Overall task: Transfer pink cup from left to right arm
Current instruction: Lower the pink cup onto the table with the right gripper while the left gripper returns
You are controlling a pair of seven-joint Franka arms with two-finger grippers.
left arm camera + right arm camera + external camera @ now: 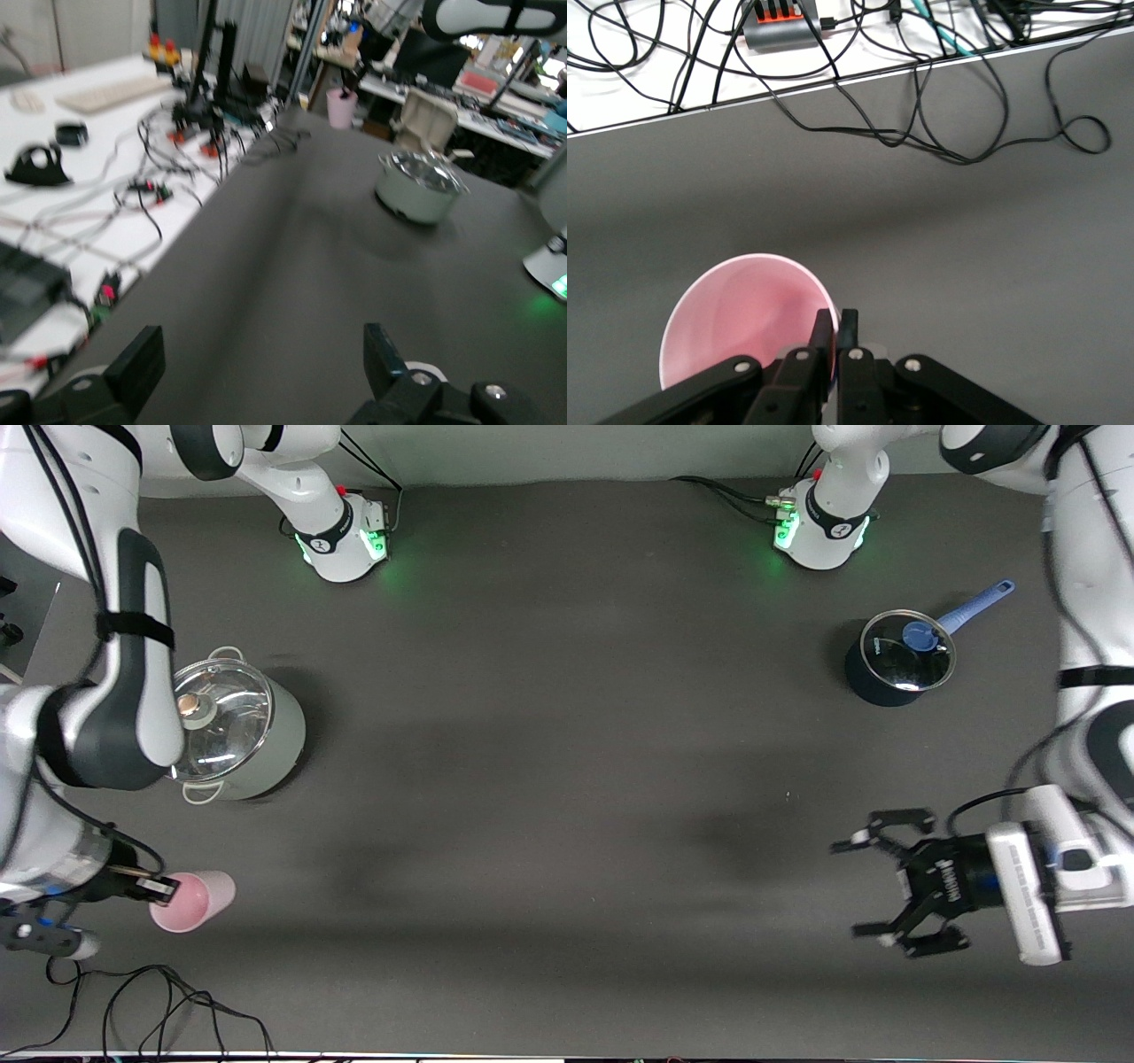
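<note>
Two grippers apart: right gripper (pixel 159 892) pinching pink cup (pixel 193 901) rim, left gripper (pixel 873 887) wide.

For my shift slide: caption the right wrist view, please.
Right gripper shut on the rim of the pink cup above the dark table.

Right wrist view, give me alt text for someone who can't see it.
The right gripper pinches the rim of the pink cup, seen from above its open mouth, over the dark table. Black cables trail past the table's edge.
</note>
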